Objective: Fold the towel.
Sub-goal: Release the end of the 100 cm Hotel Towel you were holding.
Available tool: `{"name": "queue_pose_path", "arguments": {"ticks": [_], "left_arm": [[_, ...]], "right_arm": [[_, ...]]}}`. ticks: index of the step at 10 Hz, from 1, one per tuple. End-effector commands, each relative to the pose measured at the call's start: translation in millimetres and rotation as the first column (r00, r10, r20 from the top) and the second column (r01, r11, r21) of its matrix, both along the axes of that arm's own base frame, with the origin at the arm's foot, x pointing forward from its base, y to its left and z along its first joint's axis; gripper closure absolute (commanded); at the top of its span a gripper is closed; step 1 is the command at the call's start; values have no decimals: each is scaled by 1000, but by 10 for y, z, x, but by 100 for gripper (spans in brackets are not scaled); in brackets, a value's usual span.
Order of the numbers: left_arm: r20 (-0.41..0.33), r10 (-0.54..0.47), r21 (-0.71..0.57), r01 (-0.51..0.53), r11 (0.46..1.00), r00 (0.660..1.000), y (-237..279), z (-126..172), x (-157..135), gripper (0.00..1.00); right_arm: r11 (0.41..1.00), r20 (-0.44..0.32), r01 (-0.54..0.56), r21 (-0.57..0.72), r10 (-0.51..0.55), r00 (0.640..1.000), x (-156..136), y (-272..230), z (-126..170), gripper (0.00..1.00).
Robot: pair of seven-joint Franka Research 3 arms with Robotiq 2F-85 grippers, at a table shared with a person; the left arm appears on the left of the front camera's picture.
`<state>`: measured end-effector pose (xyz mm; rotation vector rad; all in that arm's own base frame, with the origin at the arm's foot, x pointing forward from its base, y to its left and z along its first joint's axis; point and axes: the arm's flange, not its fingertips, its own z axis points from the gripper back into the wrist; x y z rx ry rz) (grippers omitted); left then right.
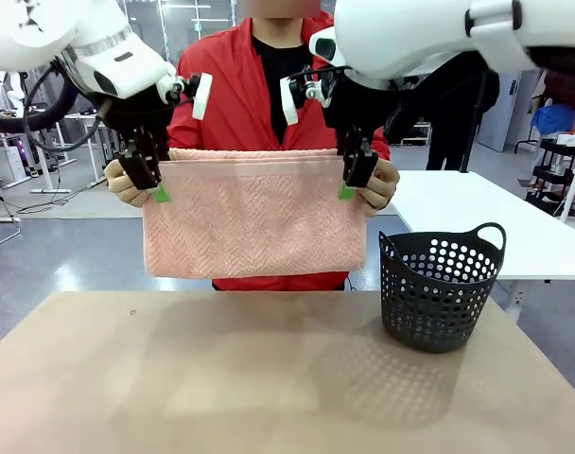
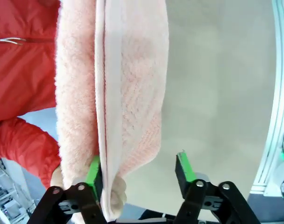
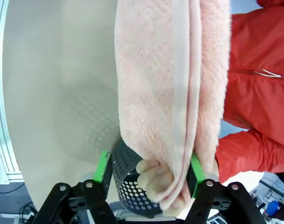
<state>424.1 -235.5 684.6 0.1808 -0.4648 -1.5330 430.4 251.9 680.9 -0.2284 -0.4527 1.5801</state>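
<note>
Left gripper and right gripper both gape wide at the top corners of your salmon-pink herringbone terry towel, which hangs folded double above the tan table, pinched by the person's hands.

Logged towel as fluffy terry cloth, zigzag-textured, hem flat and smooth. Basket: matt perforated plastic. Table: matt, smooth. Jacket: smooth, faintly glossy cloth. Left arm casing: glossy.
</note>
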Motion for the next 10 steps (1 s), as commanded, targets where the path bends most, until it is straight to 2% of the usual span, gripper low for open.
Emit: {"name": "queue_pose_path", "arguments": {"ticks": [1,2,4,6,8,9,10], "left_arm": [[-38,64,-93,-68,993,997,136,256,-210,0],[-66,102,-150,-111,982,993,313,424,-318,0],[-103,203,-239,-222,945,974,795,648,-518,0],[-158,281,-344,-320,883,947,1340,708,-645,0],[-236,349,-447,-420,790,907,1914,659,-739,0],[-246,378,-481,-451,752,893,2130,614,-764,0],[-260,420,-498,-493,713,870,2301,560,-772,0]], "right_arm": [[996,1,73,45,-73,997,-164,-168,264,3],[990,-14,108,95,-107,994,-262,-336,421,0],[956,-43,203,210,-198,979,-468,-768,666,0],[899,-61,316,305,-313,948,-595,-1280,729,0],[797,-105,447,406,-445,889,-717,-1856,736,0],[751,-144,485,447,-475,868,-765,-2103,722,0],[680,-189,548,486,-531,826,-805,-2342,699,0]]}}
